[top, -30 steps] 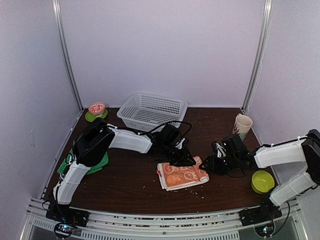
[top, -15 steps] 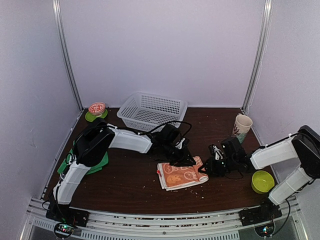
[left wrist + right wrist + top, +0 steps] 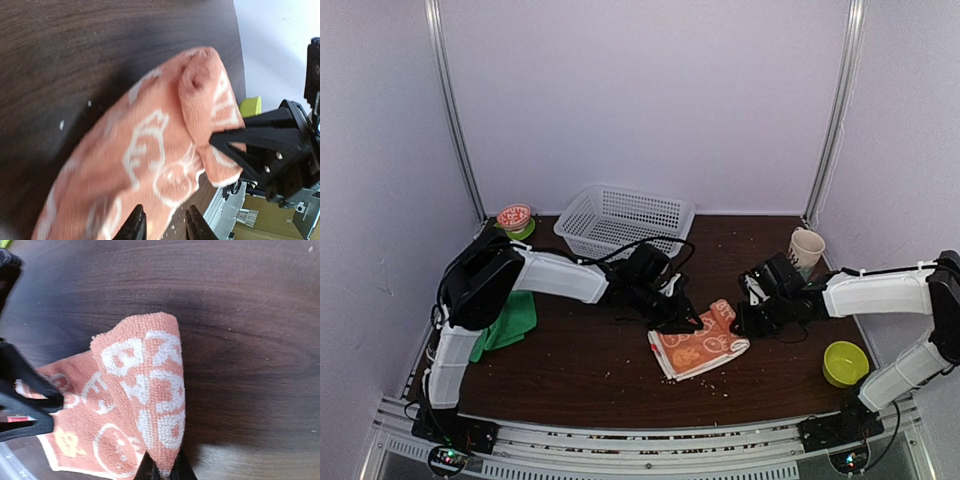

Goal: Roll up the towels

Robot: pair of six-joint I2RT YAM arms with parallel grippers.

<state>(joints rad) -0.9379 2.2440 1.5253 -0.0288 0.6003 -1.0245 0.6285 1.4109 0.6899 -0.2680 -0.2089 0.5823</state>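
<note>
Orange towel (image 3: 698,345) dragged right, right fingers (image 3: 144,474) pinching fold

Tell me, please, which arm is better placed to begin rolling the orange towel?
Right, probably: the right gripper is shut on the lifted, folded-over edge of the orange towel; the left gripper sits at the opposite side, its grip unclear.

Printed towel (image 3: 700,347) lies between left pincer (image 3: 682,320) and right pincer (image 3: 739,325), basket (image 3: 625,222) behind.

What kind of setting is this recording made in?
Probably a lab test booth, not a home: plain white walls, metal corner posts, and staged props such as the basket and cup.
</note>
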